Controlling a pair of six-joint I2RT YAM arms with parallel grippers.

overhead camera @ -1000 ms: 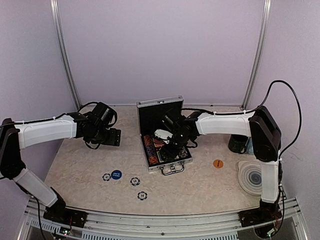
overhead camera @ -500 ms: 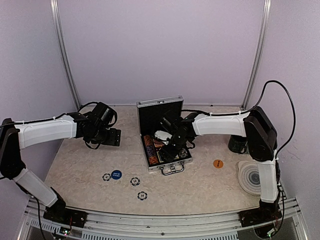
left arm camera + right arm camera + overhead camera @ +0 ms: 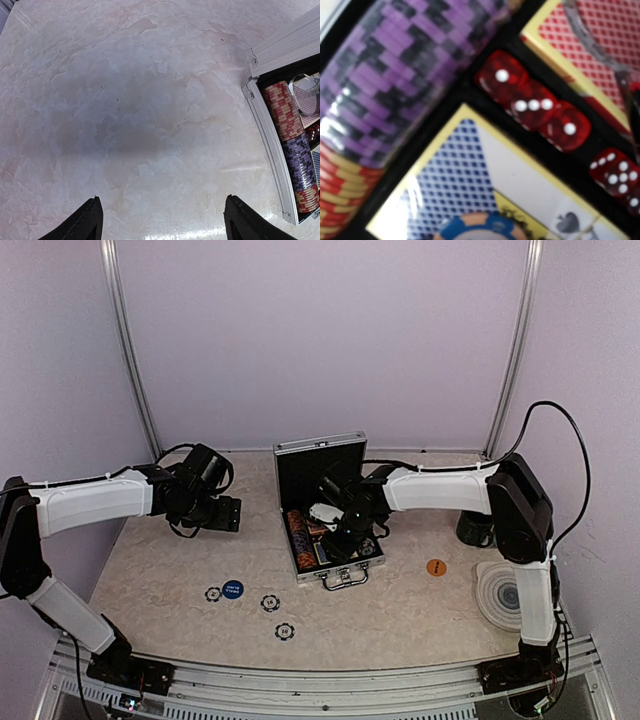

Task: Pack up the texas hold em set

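The silver case (image 3: 322,452) stands open mid-table, its black tray holding a row of chips (image 3: 299,537). My right gripper (image 3: 337,542) is down inside the tray; its jaws are hidden from above. None of its fingers show in the right wrist view. That view is filled with purple and red chips (image 3: 395,75), red dice (image 3: 540,107), a blue card deck (image 3: 465,175), a red deck (image 3: 590,45) and a blue-and-tan chip (image 3: 480,229) at the bottom edge. My left gripper (image 3: 165,222) hangs open over bare table, left of the case (image 3: 270,145).
Three black chips (image 3: 270,602) and a blue round button (image 3: 233,588) lie in front of the case to the left. An orange button (image 3: 436,567) lies to the right. Mugs (image 3: 478,528) and a grey ringed coaster (image 3: 503,592) sit at the right edge.
My right gripper has shifted slightly left and lower inside the case. The left arm has not moved.
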